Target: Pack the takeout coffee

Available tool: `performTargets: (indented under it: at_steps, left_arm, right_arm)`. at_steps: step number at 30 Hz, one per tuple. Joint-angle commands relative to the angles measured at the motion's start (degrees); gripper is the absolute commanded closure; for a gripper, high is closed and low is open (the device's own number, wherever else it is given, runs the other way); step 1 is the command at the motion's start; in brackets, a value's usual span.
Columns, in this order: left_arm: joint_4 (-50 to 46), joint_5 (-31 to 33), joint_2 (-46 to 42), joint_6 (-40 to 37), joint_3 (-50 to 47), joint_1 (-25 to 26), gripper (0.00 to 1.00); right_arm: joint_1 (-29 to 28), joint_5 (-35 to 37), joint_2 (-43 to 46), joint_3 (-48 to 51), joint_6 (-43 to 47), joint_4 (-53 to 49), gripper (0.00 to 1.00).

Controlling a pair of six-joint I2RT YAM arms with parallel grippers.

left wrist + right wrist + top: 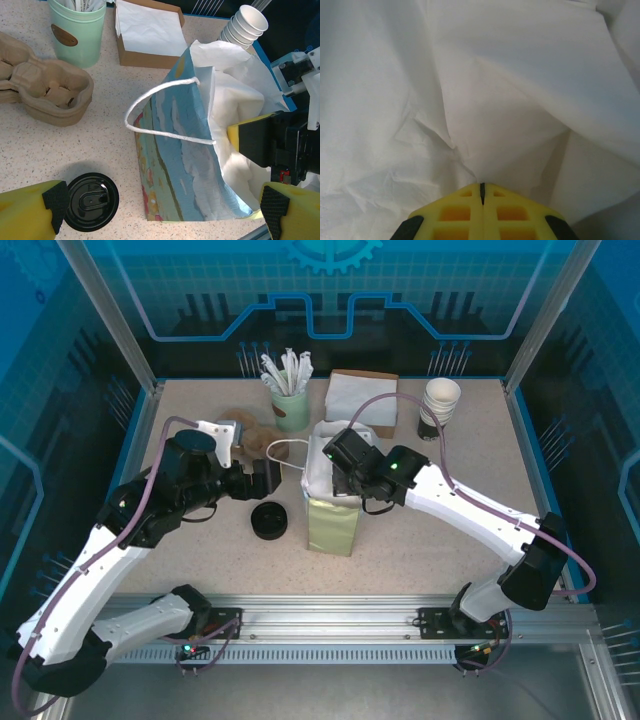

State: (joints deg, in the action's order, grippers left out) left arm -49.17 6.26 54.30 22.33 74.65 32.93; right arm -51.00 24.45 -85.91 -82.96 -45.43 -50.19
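Packing barely begun, by the look of things. One paper bag [332, 525], upright, its mouth round the right gripper [481, 186], jaws there pressed together on a white napkin. One left gripper [165, 204], jaws spread wide, empty. One takeout coffee [91, 201], lidded, on the table [100, 145] well below those spread jaws; yet to be lifted and bagged.

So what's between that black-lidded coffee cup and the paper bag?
Nothing: only bare speckled table separates the coffee cup from the paper bag, clearest in the left wrist view.
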Motion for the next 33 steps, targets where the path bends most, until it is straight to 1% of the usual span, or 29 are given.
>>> performTargets:
  at_steps: [1,5,6,14,20,23,26,29,30,33]
  left_arm:
    - [0.65,0.79,-0.9,-0.62,-1.4,-0.4,0.01]
    - [0.74,0.77,-1.11,-0.62,-1.63,-0.42,0.01]
    - [0.74,0.87,-1.13,-0.67,-1.54,-0.49,0.01]
    - [1.52,0.95,-1.04,-0.55,-2.2,-0.47,0.01]
    - [2.98,1.84,-0.43,-0.45,-2.84,-0.43,0.01]
    - [4.36,3.65,-0.34,-0.49,-3.02,-0.57,0.01]
    - [5.63,6.54,-0.63,-0.84,-3.43,-1.05,0.01]
    - [7.71,10.91,-2.25,-1.73,-5.23,-1.81,0.01]
    - [8.84,12.7,-3.4,-2.03,-6.17,-2.09,0.01]
    - [13.51,16.68,-6.67,-3.52,-10.63,-3.25,0.01]
  right_arm:
    - [-0.76,0.26,1.2,-4.07,1.95,-1.48,0.9]
    - [-0.76,0.04,2.48,-7.89,3.71,-1.86,0.73]
    - [-0.74,0.17,2.58,-8.95,4.08,-2.09,0.71]
    - [-0.59,-0.25,2.61,-13.35,6.94,-0.89,0.68]
    - [-0.11,-3.5,2.93,-15.82,10.2,0.46,0.67]
    - [1.43,-5.86,3.83,-17.57,10.89,0.11,0.64]
    - [4.12,-10.34,6.05,-18.04,11.27,0.27,0.59]
    - [6.96,-10.63,9.84,-16.73,12.67,-0.38,0.47]
    - [8.08,-9.88,11.58,-15.68,13.08,-0.66,0.42]
    - [12.39,-7.24,17.87,-10.27,14.19,-0.46,0.31]
